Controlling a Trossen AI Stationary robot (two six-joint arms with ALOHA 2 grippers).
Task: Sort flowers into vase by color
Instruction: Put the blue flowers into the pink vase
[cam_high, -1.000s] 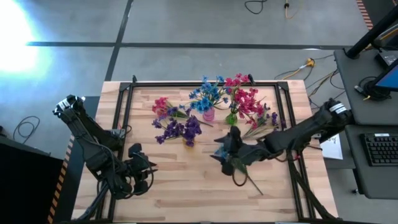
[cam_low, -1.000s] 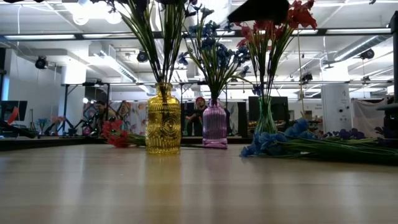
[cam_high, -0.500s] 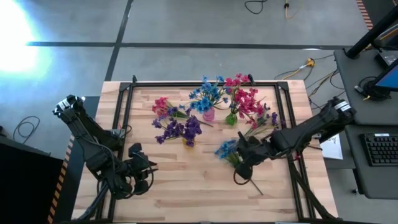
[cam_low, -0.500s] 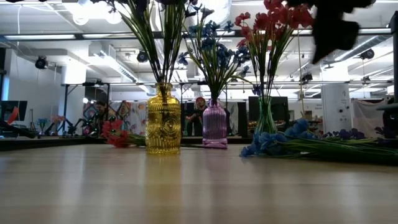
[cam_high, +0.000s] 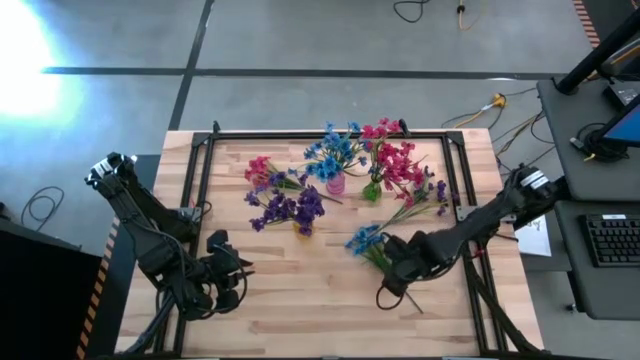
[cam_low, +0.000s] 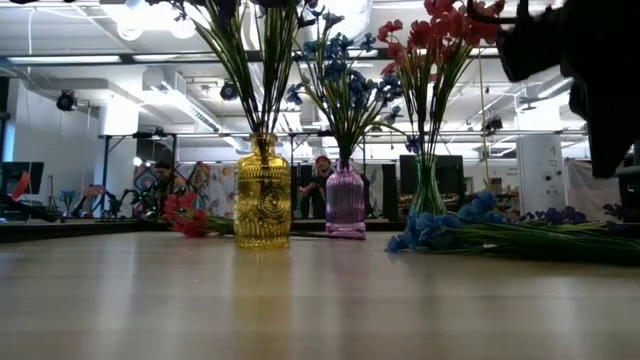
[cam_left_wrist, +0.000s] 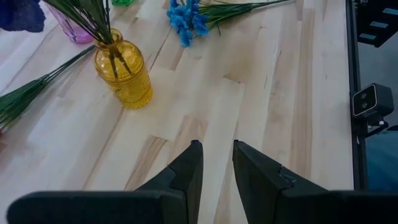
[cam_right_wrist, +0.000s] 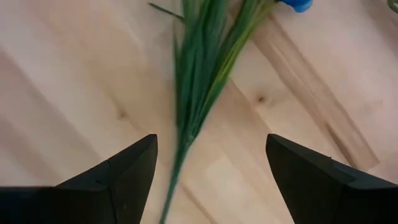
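Your right gripper (cam_right_wrist: 211, 163) hangs over the near right part of the light wooden slatted table (cam_high: 300, 290), its two dark fingers (cam_right_wrist: 124, 171) spread wide with nothing between them. Directly below it lies a loose bright blue sprig with a long thin green stem (cam_high: 366, 241): in the right wrist view the stem (cam_right_wrist: 199, 74) runs up through the gap between the fingers without touching either, and the blue bloom sits at the far end. In the high view the bloom lies just beside the gripper toward the table's middle, while the stem passes under the gripper and out the near side.

Behind it stand three vases: a yellow ribbed glass vase (cam_low: 263, 205) holding purple blooms (cam_high: 290, 208), a pink-purple glass vase (cam_low: 346, 202) holding blue blooms (cam_high: 333, 150), and a clear green glass vase (cam_low: 427, 195) holding red-pink blooms (cam_high: 395, 160). A loose red-pink sprig (cam_high: 262, 170) lies on the table left of the vases, and a loose purple sprig (cam_high: 432, 192) lies right of them, near the right arm.

Your left gripper (cam_left_wrist: 216, 163) waits at the near left corner, its fingers parted only narrowly and empty.
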